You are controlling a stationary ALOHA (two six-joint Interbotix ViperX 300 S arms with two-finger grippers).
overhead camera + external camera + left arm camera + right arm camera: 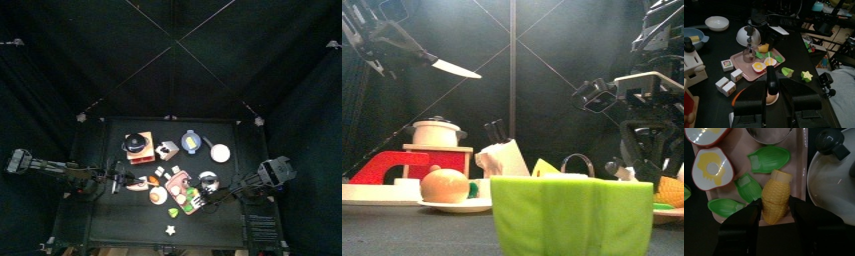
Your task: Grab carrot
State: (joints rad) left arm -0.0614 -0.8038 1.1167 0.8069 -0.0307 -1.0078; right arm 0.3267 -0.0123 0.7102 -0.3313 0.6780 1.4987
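Top view places the black table [114, 228] in the middle of the frame, crowded with toy food, and the right arm reaches in from the right over the pink tray [799, 178]. In the right wrist view the right gripper [775, 212] hangs directly over the carrot, a yellow-orange ridged piece that looks rather like a corn cob, lying in the centre of the frame on the tray. The jaws stand apart on either side of it and have closed on it, so I judge the step to be the grasp. The next move calls for lifting straight up. Room is tight. A pale kettle [827, 183] with a dark-tipped spout fills the right of the frame just beside the carrot, and the tray's edge runs between them. Green leaf pieces [749, 187] lie just beside it on the left, where one jaw could catch them. An apple half [712, 168] sits clear at upper left. Upper left in the front view, the left gripper [771, 100] is clamped on a knife [456, 68], well away.
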